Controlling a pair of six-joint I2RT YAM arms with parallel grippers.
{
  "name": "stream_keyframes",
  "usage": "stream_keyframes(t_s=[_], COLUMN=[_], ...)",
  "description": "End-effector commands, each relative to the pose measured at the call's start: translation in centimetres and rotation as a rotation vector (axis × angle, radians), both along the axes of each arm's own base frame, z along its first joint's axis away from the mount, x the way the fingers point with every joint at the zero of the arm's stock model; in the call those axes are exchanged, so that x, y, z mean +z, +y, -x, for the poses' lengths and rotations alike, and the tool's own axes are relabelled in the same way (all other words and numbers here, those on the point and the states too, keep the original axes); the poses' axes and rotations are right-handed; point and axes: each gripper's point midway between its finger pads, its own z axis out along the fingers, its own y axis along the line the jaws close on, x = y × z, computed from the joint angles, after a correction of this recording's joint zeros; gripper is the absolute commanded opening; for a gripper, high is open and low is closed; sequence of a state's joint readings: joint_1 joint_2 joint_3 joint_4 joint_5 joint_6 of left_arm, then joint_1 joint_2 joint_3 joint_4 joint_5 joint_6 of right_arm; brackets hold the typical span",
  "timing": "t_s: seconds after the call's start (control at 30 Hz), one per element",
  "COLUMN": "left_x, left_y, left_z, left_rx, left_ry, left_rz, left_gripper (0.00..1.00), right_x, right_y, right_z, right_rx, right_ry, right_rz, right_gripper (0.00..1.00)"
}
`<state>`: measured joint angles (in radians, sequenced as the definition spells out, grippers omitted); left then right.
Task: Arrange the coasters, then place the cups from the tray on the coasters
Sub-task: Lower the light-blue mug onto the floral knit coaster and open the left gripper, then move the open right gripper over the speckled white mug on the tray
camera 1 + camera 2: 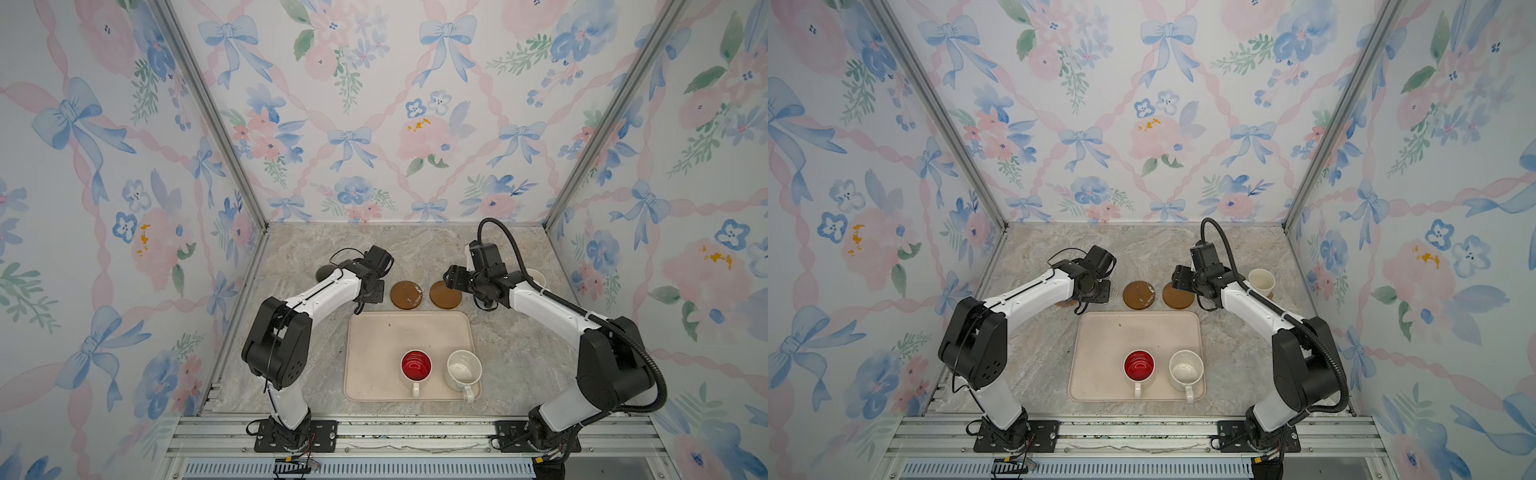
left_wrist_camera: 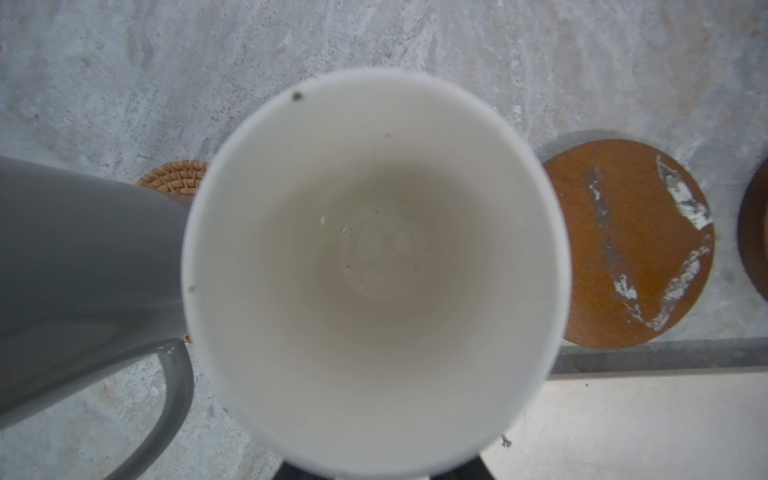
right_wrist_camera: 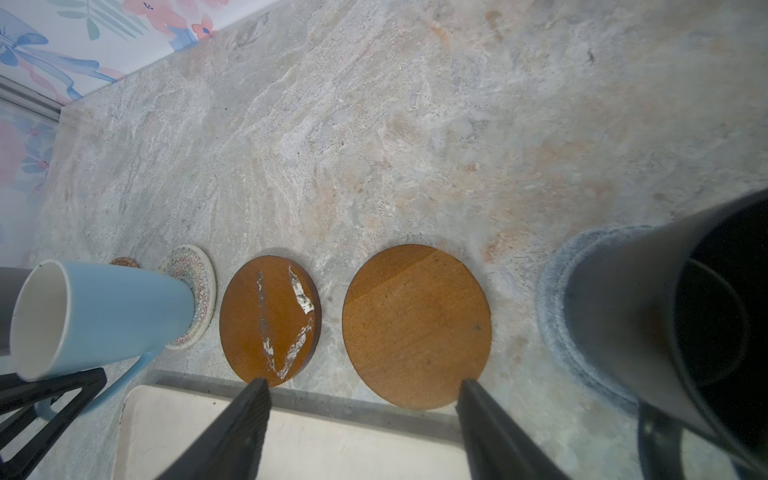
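Coasters are all laid out in one row on the bench (image 1: 316,249) behind the tray (image 1: 374,332), so the arranging part looks done.

Four of six cups are placed:
- grey cup (image 2: 83,249) on rattan coaster (image 2: 174,178)
- light blue cup (image 3: 112,316) on pale woven coaster (image 3: 199,282)
- black cup (image 3: 665,299) on blue-grey coaster (image 3: 557,291)
- cream-white cup (image 1: 1261,282) at the far right end, its coaster mostly hidden by the right arm

Two coasters in the middle are bare: scuffed brown coaster (image 1: 406,295) and plain brown coaster (image 3: 417,326).

Two cups to go, both upright near the tray's front edge, handles toward the robot: red-inside cup (image 1: 416,368), with speckled cup (image 1: 463,370) just beside it.

Left end effector (image 1: 369,296) sits right over the light blue cup, by its handle. Can't tell if it's clamped on the handle or free of it. Right end effector (image 3: 363,380) is spread wide and empty, hovering over the strip between tray rim and brown coasters.

Roughly two thirds through. What's left, I'd guess, is one cup per bare coaster.
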<state>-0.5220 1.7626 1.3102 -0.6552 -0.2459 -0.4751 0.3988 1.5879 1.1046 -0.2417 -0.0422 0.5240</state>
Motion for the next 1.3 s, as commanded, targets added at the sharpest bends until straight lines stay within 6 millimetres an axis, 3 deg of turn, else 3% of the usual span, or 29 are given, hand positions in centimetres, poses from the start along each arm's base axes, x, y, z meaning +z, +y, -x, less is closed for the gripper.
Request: stream_keyframes(t_s=[0.0,0.2,0.33,0.53,0.67,0.77,0.9,1.07,1.27], left_x=[1.7,5.6,8.8,13.5,15.5,16.1,15.4,14.5,13.8], left_y=[0.6,1.3,1.8,2.1,0.8,0.5,0.0,-1.7,-4.0], left_z=[0.1,0.2,0.2,0.0,-0.3,0.1,1.1,1.3,1.2], left_rx=[0.019,0.055,0.101,0.178,0.176,0.194,0.185,0.145,0.074], left_ry=[-0.044,-0.147,-0.241,-0.411,-0.520,-0.580,-0.612,-0.618,-0.612], left_rz=[0.013,0.040,0.057,0.075,0.196,0.240,0.251,0.244,0.279], left_gripper=[0.38,0.40,0.40,0.40,0.40,0.40,0.40,0.40,0.40], right_x=[0.3,1.2,3.6,7.5,8.3,8.5,8.4,6.6,4.8], right_y=[-0.3,-0.7,-0.4,0.9,1.5,1.3,1.4,1.5,1.6], right_z=[0.0,0.4,1.8,5.6,9.5,12.7,16.8,21.2,24.6], right_rx=[-0.004,-0.021,0.001,0.061,0.129,0.164,0.230,0.292,0.284], right_ry=[-0.004,-0.018,-0.055,-0.127,-0.131,-0.122,-0.136,-0.127,-0.101], right_rz=[-0.007,0.012,0.085,0.207,0.300,0.363,0.404,0.449,0.523], right_gripper=[0.74,0.73,0.73,0.73,0.70,0.69,0.67,0.61,0.59])
